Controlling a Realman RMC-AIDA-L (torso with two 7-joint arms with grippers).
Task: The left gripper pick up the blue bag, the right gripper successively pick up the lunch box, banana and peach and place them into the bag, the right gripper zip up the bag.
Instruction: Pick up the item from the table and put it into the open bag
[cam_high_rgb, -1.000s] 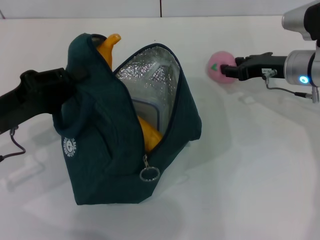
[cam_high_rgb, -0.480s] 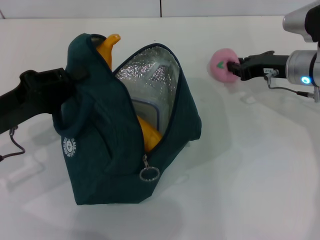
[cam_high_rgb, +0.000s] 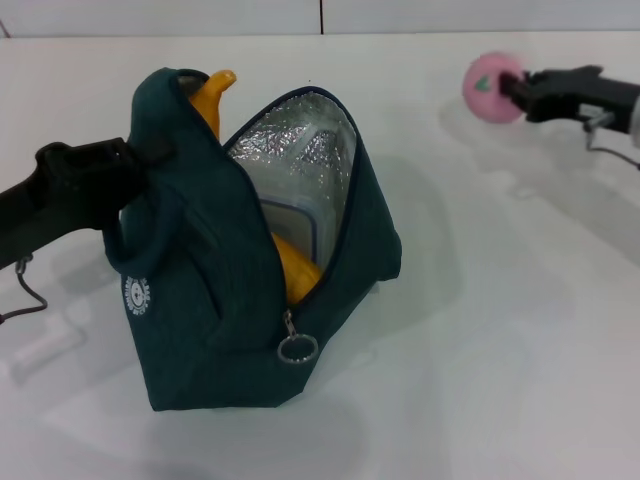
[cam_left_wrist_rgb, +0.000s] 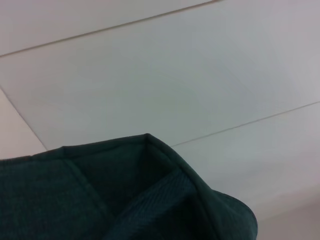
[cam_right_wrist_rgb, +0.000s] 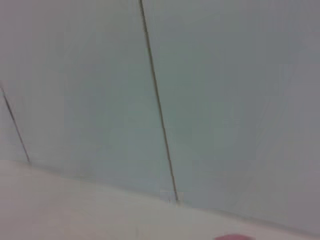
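The peach is held off the white table at the far right of the head view, clamped at its right side by the right gripper, whose black fingers are closed against the pink fruit. A small green leaf mark is seen on the side of the peach that faces the bag. In the right wrist view only a sliver of pink is seen at the frame's edge, against a pale panelled wall.

Well apart from the peach, the blue bag is stood upright on the table toward the left, with its mouth gaping and the silver foil lining exposed. Inside it, the lunch box is set on edge, its blue rim visible, and the banana is lodged in front of it, with its stem end poking out over the top of the bag. The zipper's metal ring pull hangs at the lower front of the opening.

The upper left side of the bag is gripped by the left gripper, fabric being bunched around its fingers. Dark teal cloth fills the lower part of the left wrist view.
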